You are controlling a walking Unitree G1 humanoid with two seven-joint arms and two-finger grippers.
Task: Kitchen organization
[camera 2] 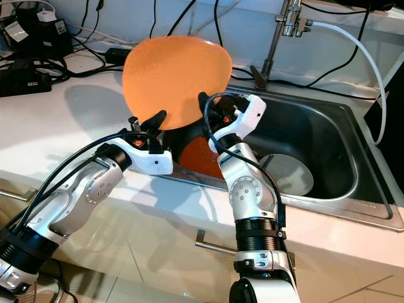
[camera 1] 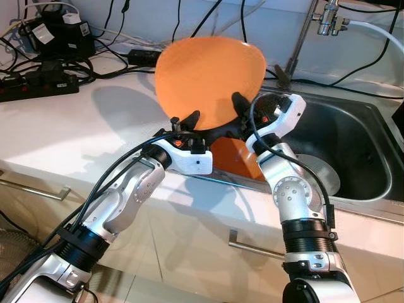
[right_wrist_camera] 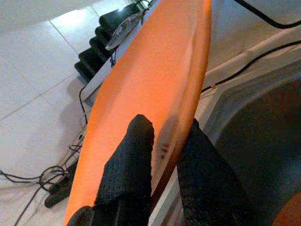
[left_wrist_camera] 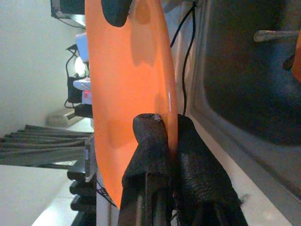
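The white counter (camera 1: 95, 126) ran across the room with a steel sink (camera 1: 353, 151) sunk into its right end, a tap (camera 1: 328, 19) rising behind the basin and cupboard fronts with a bar handle (camera 1: 252, 246) below. Held up on edge over the counter's rim, right at the sink's left side, was a large orange plate (camera 1: 208, 79), its face turned toward the robot and its lower edge gripped from both sides. The left gripper (camera 1: 186, 123) had its two black fingers closed on the plate's lower left rim, one finger (left_wrist_camera: 150, 141) on each face of the thin edge. The right gripper (camera 1: 243, 104) pinched the lower right rim the same way, with a finger (right_wrist_camera: 134, 150) lying on the orange front and the other behind it. Beneath the raised plate a second orange piece (camera 1: 237, 158) leaned inside the sink against its left wall, and a round grey dish (camera 1: 319, 173) lay on the basin floor near it. At the back left of the counter sat a black power strip (camera 1: 38, 85) among a tangle of dark cables (camera 1: 120, 60) and chargers.
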